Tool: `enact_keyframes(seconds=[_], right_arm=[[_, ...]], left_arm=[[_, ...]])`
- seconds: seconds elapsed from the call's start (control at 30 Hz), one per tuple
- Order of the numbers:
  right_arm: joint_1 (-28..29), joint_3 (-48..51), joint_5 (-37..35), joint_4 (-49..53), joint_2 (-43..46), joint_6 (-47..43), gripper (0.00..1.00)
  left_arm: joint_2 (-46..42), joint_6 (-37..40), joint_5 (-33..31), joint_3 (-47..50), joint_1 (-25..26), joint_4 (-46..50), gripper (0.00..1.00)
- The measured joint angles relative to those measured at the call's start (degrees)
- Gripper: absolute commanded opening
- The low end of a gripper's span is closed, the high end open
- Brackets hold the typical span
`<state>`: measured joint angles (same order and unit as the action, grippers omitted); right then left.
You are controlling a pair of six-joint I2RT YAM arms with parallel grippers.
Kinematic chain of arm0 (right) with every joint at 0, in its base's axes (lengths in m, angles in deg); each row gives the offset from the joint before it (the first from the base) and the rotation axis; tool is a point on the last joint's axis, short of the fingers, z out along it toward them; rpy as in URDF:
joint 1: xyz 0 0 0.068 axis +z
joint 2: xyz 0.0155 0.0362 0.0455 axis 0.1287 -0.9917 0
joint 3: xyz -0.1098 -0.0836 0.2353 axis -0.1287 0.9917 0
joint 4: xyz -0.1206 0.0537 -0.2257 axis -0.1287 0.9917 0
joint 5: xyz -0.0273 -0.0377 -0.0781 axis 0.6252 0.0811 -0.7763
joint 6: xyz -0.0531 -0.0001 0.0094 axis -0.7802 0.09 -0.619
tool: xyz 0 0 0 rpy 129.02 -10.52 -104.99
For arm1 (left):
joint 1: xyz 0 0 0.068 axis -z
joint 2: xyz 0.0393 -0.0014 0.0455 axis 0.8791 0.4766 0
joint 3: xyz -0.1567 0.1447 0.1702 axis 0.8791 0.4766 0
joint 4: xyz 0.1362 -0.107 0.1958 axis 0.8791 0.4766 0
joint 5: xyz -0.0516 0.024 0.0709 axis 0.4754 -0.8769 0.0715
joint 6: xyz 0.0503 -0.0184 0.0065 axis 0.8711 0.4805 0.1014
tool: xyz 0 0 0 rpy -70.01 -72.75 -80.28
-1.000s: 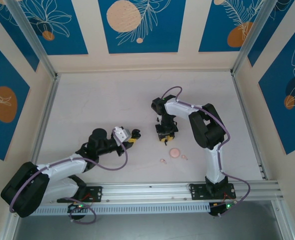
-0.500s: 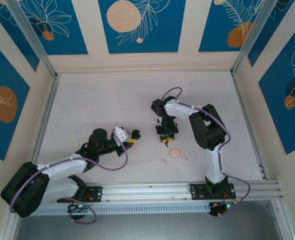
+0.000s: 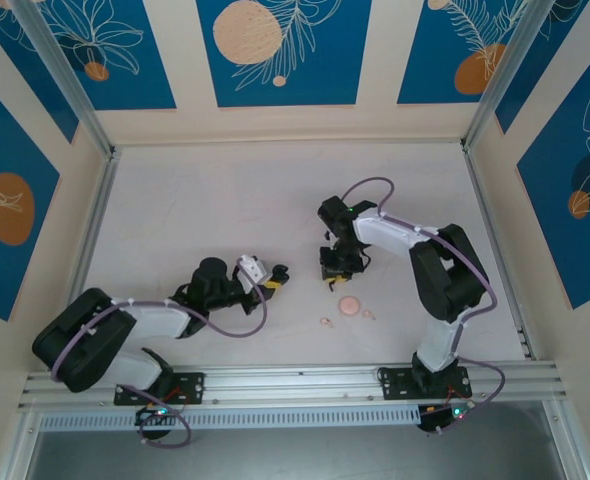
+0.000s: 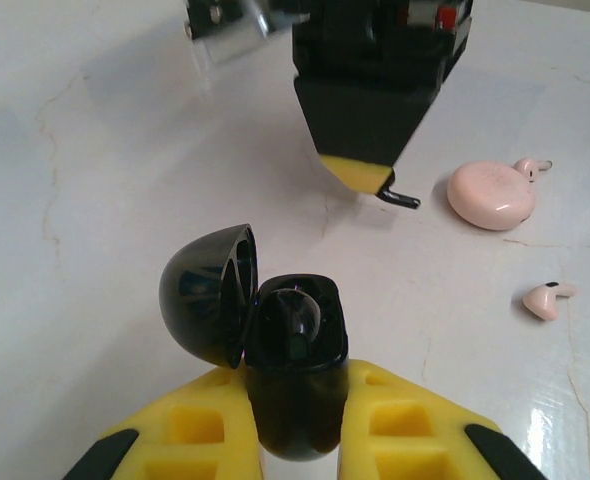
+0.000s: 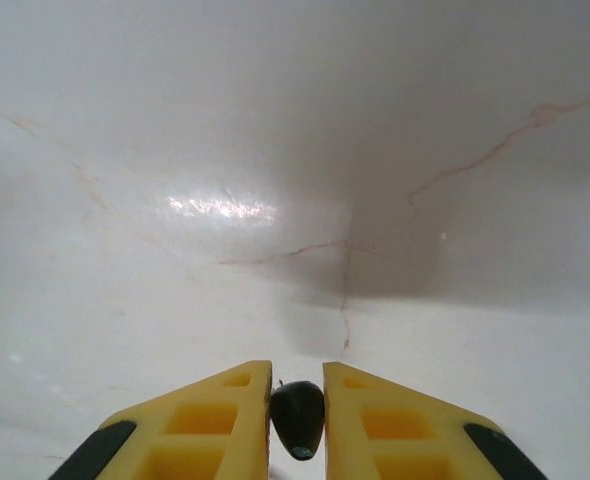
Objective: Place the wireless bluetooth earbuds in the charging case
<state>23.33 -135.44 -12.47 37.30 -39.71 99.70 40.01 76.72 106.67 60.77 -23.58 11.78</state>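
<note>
My left gripper (image 4: 297,372) is shut on the black charging case (image 4: 293,385), whose lid (image 4: 207,297) hangs open to the left. One black earbud (image 4: 300,312) sits in a socket of the case. My right gripper (image 5: 297,375) is shut on a second black earbud (image 5: 297,418), just above the white table. In the left wrist view the right gripper (image 4: 360,172) hangs beyond the case with the earbud's stem (image 4: 402,199) poking out. From the top view the left gripper (image 3: 275,279) and the right gripper (image 3: 337,276) stand a short way apart.
A shut pink case (image 4: 490,195) lies on the table right of the right gripper, with one pink earbud (image 4: 528,168) against it and another pink earbud (image 4: 548,298) nearer. In the top view the pink case (image 3: 350,305) lies just in front of the right gripper.
The right gripper's jaws have closed on the black earbud and it turned slightly. The left arm has swung rightward, carrying the open case closer to the right gripper.
</note>
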Motion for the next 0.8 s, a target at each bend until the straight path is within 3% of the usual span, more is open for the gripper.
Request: enact_keyframes(seconds=[0.33, 0.8], right_arm=[[-2.34, 9.57, 3.98, -16.31, 8.52, 8.46, 0.17], [-1.46, 14.78, 5.70, -31.04, 12.68, 16.31, 0.17]], left_arm=[[11.67, -3.69, 1.22, -2.56, 1.31, -10.51, 0.08], [20.98, -8.33, 1.42, -4.85, 1.60, -21.18, 0.07]])
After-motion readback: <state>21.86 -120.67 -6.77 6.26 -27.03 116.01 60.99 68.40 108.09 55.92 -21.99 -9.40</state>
